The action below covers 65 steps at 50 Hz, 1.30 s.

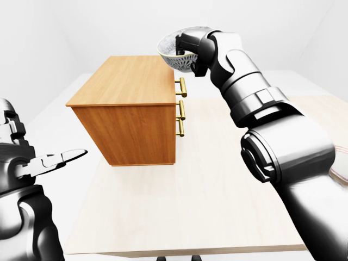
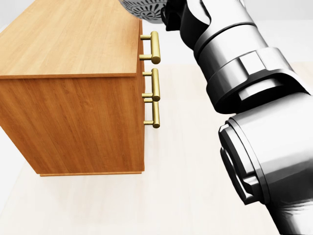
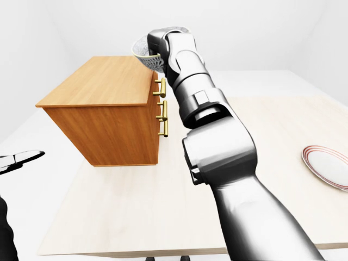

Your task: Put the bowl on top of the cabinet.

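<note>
Above the cabinet's [image 1: 128, 81] right top edge, the right hand [image 1: 191, 50] has its fingers clamped on the patterned bowl [image 1: 174, 54], held in the air (plate [image 3: 329, 166] far right on the tabletop [image 1: 206, 179]), while the left hand [image 1: 46, 163] hangs open, empty.

Hiding much of the bowl [image 1: 173, 53] behind the right hand [image 1: 191, 50]; cropping the plate [image 3: 329, 166] at the right-eye view's right edge.
</note>
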Motion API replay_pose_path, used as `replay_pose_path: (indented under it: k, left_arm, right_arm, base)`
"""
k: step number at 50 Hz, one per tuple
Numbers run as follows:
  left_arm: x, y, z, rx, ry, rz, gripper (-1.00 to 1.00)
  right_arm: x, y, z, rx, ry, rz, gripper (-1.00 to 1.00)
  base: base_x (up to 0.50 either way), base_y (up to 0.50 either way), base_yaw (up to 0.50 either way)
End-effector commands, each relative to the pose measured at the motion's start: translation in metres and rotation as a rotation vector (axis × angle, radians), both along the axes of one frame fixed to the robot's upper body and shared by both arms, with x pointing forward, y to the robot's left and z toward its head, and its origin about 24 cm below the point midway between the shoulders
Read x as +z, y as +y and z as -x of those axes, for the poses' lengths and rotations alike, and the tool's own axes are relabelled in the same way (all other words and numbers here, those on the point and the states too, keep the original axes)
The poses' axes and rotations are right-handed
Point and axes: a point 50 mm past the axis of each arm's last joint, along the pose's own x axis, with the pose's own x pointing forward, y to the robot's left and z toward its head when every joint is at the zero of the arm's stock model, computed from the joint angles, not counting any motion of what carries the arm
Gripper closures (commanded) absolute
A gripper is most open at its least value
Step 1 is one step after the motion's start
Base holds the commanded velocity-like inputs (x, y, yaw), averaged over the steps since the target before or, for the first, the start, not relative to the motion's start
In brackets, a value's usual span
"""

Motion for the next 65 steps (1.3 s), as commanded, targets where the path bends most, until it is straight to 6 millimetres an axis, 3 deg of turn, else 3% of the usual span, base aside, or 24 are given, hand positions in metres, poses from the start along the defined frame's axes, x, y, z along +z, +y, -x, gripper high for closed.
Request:
replay_pose_path:
  k: [1,7,21,46,65]
  left_arm:
    - [-0.001,-0.001,-0.001,-0.006,0.002,0.001,-1.0]
    - [0.0,0.0,0.0,-0.004,-0.003,0.006,-1.0]
    - [0.0,-0.001,-0.001,-0.009,-0.002,0.005,-1.0]
    - [-0.001,-0.002,-0.002,-0.011,0.002,0.008,-1.0]
    - [-0.002,-0.002,-0.003,-0.013,0.008,0.011,-1.0]
  right_arm:
    - [0.002,0.061,0.017,0.127,-0.051,0.098,1.0]
    - [0.008,0.073,0.023,0.157,-0.068,0.104,1.0]
    - [0.014,0.076,0.026,0.162,-0.092,0.111,1.0]
    - [-0.004,0.105,0.034,0.26,-0.048,0.056,1.0]
    - [-0.019,0.099,0.028,0.248,-0.021,0.039,1.0]
  base:
    - [0.0,0.0,0.0]
    - [0.0,0.0,0.0]
    - [0.0,0.0,0.0]
    - [0.0,0.0,0.0]
    - [0.0,0.0,0.0]
